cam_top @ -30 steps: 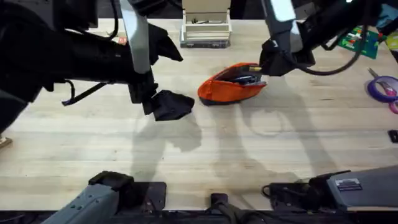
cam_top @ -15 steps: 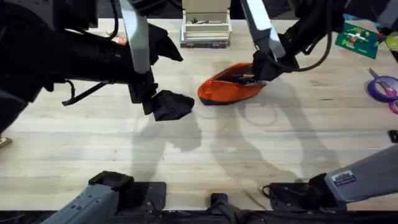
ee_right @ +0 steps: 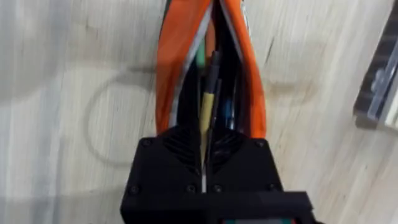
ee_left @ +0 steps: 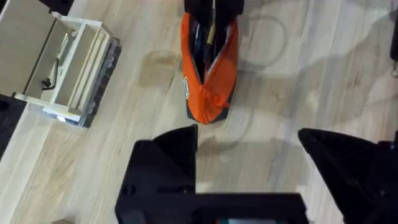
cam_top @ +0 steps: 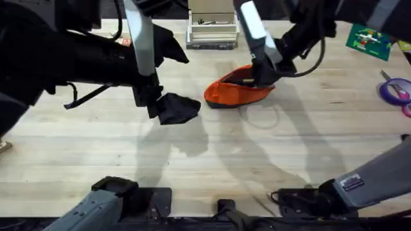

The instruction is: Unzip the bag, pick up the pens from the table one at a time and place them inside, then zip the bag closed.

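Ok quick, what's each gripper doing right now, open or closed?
Left gripper: open, empty, near the orange pouch.
Right gripper: closed at the pouch's open zipper end.

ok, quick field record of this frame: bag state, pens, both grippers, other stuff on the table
bag: orange pouch on the table, zipper open
pens: several inside the open pouch, one yellow pen among dark ones
right gripper: at the pouch's open end, fingers closed together over the opening
left gripper: open, hovering beside the pouch's other end, holding nothing
other items: white organizer box at the far edge, purple tape ring off to the right
loose pens on table: none visible
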`<move>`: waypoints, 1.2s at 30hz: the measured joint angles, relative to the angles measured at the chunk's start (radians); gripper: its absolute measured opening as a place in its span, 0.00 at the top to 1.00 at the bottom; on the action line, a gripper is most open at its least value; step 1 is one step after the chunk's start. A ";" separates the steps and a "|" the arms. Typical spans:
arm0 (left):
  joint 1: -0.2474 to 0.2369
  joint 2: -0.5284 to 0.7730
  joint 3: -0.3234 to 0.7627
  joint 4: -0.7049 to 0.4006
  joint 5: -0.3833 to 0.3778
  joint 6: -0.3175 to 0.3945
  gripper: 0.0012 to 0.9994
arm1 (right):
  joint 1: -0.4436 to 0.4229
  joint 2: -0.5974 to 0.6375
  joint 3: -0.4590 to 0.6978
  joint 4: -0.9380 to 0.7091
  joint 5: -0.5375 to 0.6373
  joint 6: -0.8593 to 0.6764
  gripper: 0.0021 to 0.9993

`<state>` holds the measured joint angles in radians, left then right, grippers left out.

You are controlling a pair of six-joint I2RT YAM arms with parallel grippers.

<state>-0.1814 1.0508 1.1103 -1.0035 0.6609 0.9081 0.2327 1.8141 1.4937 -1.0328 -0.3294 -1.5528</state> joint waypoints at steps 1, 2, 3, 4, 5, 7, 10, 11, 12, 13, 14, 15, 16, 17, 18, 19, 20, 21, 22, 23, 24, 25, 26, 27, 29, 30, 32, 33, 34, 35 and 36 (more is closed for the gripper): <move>0.000 0.000 0.000 0.000 0.000 0.000 0.01 | 0.009 0.008 0.000 0.006 0.000 0.000 0.97; 0.000 0.000 0.000 0.000 0.000 0.000 0.01 | 0.018 0.016 0.000 0.009 0.000 0.000 0.97; 0.000 0.000 0.000 0.000 0.000 0.000 0.01 | 0.027 0.027 0.000 0.014 0.000 0.000 0.97; 0.000 0.000 0.000 0.000 0.000 0.000 0.01 | 0.036 0.037 0.000 0.017 0.000 0.000 0.97; 0.000 0.000 0.000 0.000 0.000 0.000 0.01 | 0.044 0.046 0.000 0.022 0.000 0.000 0.97; 0.000 0.000 0.000 0.000 0.000 0.000 0.01 | 0.058 0.058 0.000 0.027 0.000 0.000 0.97; 0.000 0.000 0.000 0.000 0.000 0.000 0.01 | 0.071 0.060 0.000 0.030 0.000 0.002 0.81; 0.000 0.000 0.000 0.000 0.000 0.000 0.01 | 0.072 0.060 0.000 0.031 0.000 0.000 0.70; 0.000 0.000 0.000 0.000 0.000 0.000 0.01 | 0.073 0.060 0.000 0.030 0.000 0.001 0.55; 0.000 0.000 0.000 0.000 0.000 0.000 0.01 | 0.073 0.060 0.000 0.031 0.000 0.001 0.41; 0.000 0.000 0.000 0.000 0.000 0.000 0.01 | 0.073 0.060 0.000 0.031 0.000 0.000 0.27; 0.000 0.000 0.000 0.000 0.000 0.000 0.01 | 0.073 0.060 0.000 0.030 0.000 0.000 0.11; 0.000 0.000 0.000 0.000 0.000 0.000 0.01 | 0.072 0.060 0.000 0.030 0.001 -0.001 0.03; 0.000 0.000 0.000 0.000 0.000 0.000 0.01 | 0.072 0.060 0.000 0.030 0.005 0.000 0.01; 0.000 0.000 0.000 0.000 0.000 0.000 0.01 | 0.072 0.060 0.000 0.031 0.010 0.000 0.01; 0.000 0.000 0.000 0.000 0.000 0.000 0.01 | 0.072 0.060 0.000 0.031 0.017 0.000 0.06; 0.000 0.000 0.000 0.000 0.000 0.000 0.01 | 0.072 0.060 0.000 0.031 0.026 0.001 0.03; 0.000 0.000 0.000 0.000 0.000 0.000 0.01 | 0.072 0.060 0.000 0.032 0.031 0.002 0.01; 0.000 0.000 0.000 0.000 0.000 0.000 0.01 | 0.072 0.060 0.000 0.032 0.034 0.003 0.00; 0.000 0.000 0.000 0.000 0.000 0.000 0.01 | 0.073 0.060 0.000 0.032 0.038 0.003 0.00; 0.000 0.000 0.000 0.000 0.000 0.000 0.01 | 0.073 0.060 0.000 0.032 0.040 0.004 0.00; 0.000 0.000 0.000 0.000 0.000 0.000 0.01 | 0.073 0.060 0.000 0.032 0.042 0.003 0.00; 0.000 0.000 0.000 0.000 0.000 0.000 0.01 | 0.073 0.060 0.000 0.032 0.045 0.003 0.00; 0.000 0.000 0.000 0.000 0.000 0.000 0.01 | 0.073 0.060 0.000 0.032 0.046 0.003 0.00; 0.000 0.000 0.000 0.000 0.000 0.000 0.01 | 0.073 0.059 0.000 0.029 0.048 0.003 0.00; 0.000 0.000 0.000 0.000 0.000 0.000 0.01 | 0.073 0.058 0.000 0.027 0.049 0.003 0.00; 0.000 0.000 0.000 0.000 0.000 0.000 0.01 | 0.073 0.049 0.000 0.020 0.054 0.003 0.00; 0.000 0.000 0.000 0.000 0.000 0.000 0.01 | 0.073 0.007 0.000 0.007 0.063 0.003 0.00; 0.000 0.000 0.000 0.000 0.000 0.000 0.01 | 0.073 -0.011 0.000 0.001 0.065 0.003 0.00; 0.000 0.000 0.000 0.000 0.000 0.000 0.01 | 0.073 -0.034 0.000 -0.008 0.068 0.003 0.00; 0.000 0.000 0.000 0.000 0.000 0.000 0.01 | 0.073 -0.057 0.000 -0.015 0.071 0.003 0.00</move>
<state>-0.1814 1.0508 1.1103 -1.0035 0.6609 0.9081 0.3054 1.7573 1.4933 -1.0481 -0.2588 -1.5497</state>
